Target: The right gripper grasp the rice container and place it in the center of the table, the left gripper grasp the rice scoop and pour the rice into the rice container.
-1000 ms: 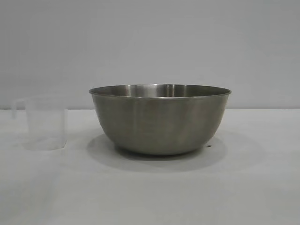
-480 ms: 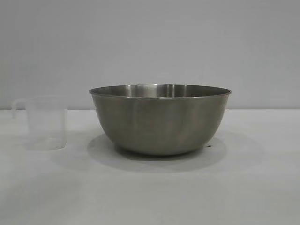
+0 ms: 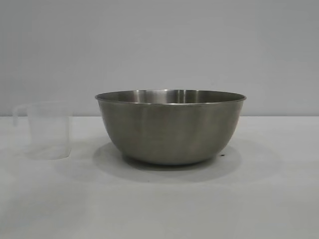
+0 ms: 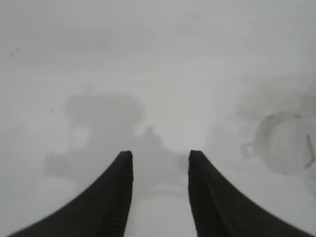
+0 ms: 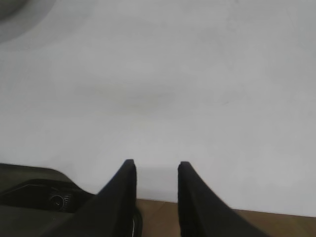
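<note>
The rice container (image 3: 170, 127), a large steel bowl, stands upright on the white table (image 3: 249, 199) near the middle of the exterior view. The rice scoop (image 3: 47, 130), a clear plastic cup with its handle to the left, stands to the bowl's left; it also shows in the left wrist view (image 4: 284, 143). I cannot tell whether it holds rice. Neither arm shows in the exterior view. My left gripper (image 4: 160, 154) is open and empty above the table, apart from the scoop. My right gripper (image 5: 156, 164) is open and empty over the table's edge.
A tiny dark speck (image 3: 222, 154) lies on the table by the bowl's right base. In the right wrist view the table's edge meets a brown floor (image 5: 276, 224), with dark rig hardware (image 5: 39, 197) beside it. A grey wall stands behind the table.
</note>
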